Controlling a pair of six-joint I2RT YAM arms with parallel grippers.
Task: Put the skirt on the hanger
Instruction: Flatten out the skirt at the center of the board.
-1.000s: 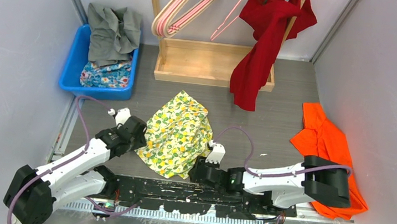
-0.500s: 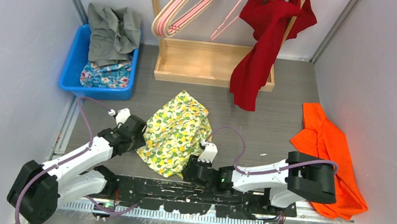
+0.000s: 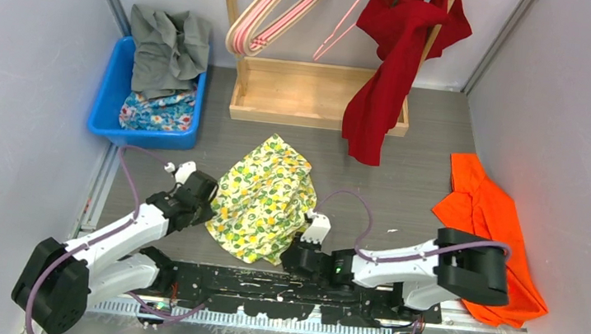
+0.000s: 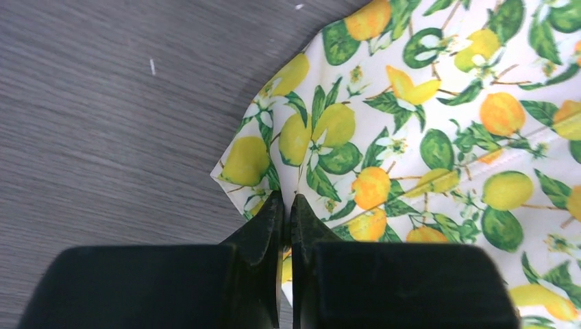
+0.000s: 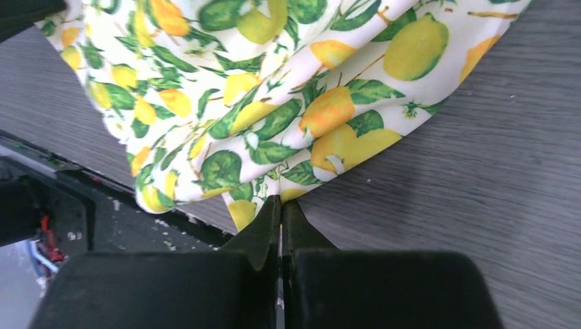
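A white skirt (image 3: 262, 199) printed with lemons and green leaves lies crumpled on the grey table, near the arm bases. My left gripper (image 3: 207, 207) is at its left edge, shut on a corner of the skirt (image 4: 322, 137), the cloth pinched between the black fingertips (image 4: 274, 212). My right gripper (image 3: 299, 254) is at the near right edge, shut on the hem of the skirt (image 5: 274, 110). Pink hangers (image 3: 271, 11) hang from the wooden rack (image 3: 316, 95) at the back.
A red garment (image 3: 390, 61) hangs on the right of the rack. A blue bin (image 3: 104, 101) with grey and floral clothes stands at the back left. An orange garment (image 3: 489, 225) lies at the right wall. The black base plate (image 3: 287, 290) runs along the near edge.
Both grippers have closed onto the skirt's edges. The right gripper first slid left along the near edge, then settled at the hem.
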